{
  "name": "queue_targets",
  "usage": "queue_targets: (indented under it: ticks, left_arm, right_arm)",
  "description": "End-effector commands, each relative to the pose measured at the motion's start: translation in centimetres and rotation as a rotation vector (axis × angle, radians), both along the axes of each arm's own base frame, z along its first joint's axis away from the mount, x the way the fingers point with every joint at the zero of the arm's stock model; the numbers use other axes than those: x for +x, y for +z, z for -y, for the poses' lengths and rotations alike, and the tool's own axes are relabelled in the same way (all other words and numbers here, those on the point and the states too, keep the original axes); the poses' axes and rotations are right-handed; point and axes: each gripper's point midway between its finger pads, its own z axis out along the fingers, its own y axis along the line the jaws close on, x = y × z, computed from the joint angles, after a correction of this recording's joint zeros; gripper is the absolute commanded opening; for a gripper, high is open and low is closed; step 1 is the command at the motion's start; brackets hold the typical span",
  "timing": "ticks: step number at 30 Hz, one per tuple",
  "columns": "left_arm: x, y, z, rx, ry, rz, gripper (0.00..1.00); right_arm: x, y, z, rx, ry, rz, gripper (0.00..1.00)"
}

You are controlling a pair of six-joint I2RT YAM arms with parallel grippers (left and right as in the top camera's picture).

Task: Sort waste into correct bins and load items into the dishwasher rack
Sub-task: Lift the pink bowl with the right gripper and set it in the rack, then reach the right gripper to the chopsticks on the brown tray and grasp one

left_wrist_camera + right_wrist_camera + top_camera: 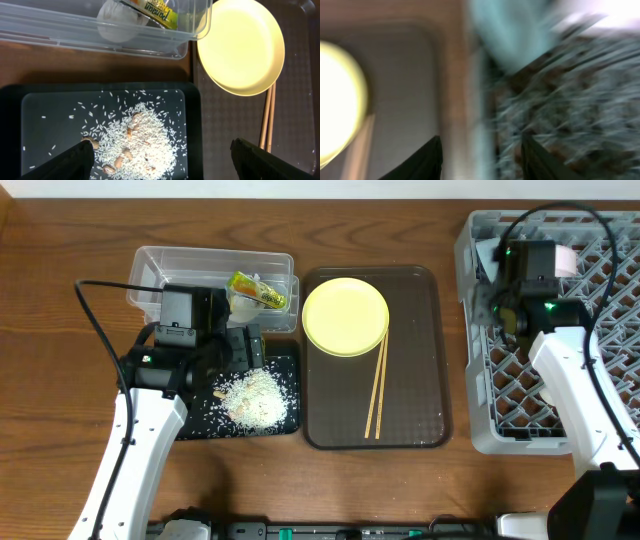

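- The two chopsticks (378, 385) are lying side by side on the brown tray (420, 380), their long axis running near to far and their far ends meeting the yellow plate (345, 316).
- The rice (255, 395) is sitting heaped in the black tray (195, 425).
- The left gripper (162, 150) is hovering over the rice, its fingers spread wide and holding nothing.
- The right gripper (481, 155) is hanging over the rack's (500, 420) left edge with its fingers apart, though this view is blurred.

**Rice (255, 395) heaped on black tray (195, 430)**

A snack wrapper (258, 290) lies in the clear tub (160, 260). On the brown serving tray (420, 380), two chopsticks (377, 390) reach the yellow plate's (345, 316) lower right edge. Grey rack (490, 410) stands far right.
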Motion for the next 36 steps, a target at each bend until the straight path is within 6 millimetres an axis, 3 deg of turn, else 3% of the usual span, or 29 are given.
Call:
queue_targets:
  ticks: [1,3,9,17,25,36]
  left_arm:
    - [0.2,0.1,-0.2,0.004,0.008,0.002,0.89]
    - [0.2,0.1,-0.2,0.004,0.008,0.003,0.89]
    - [0.2,0.1,-0.2,0.004,0.008,0.002,0.89]
    - [0.2,0.1,-0.2,0.004,0.008,0.002,0.89]
    - [0.1,0.1,-0.2,0.004,0.008,-0.002,0.89]
    - [0.0,0.0,-0.2,0.005,0.008,-0.010,0.89]
  right_arm:
    - [-3.3,-1.7,-7.0,0.289,0.132,-0.163,0.45]
    - [-5.7,-3.7,-8.4,0.277,0.162,-0.270,0.47]
    - [-9.3,-8.0,-11.7,0.248,0.224,-0.377,0.48]
    - [-12.0,-12.6,-13.2,0.141,0.189,-0.365,0.45]
    - [-12.6,-13.8,-13.4,0.038,0.144,-0.304,0.45]
    - [-13.0,-13.8,-14.5,0.081,0.066,-0.303,0.45]
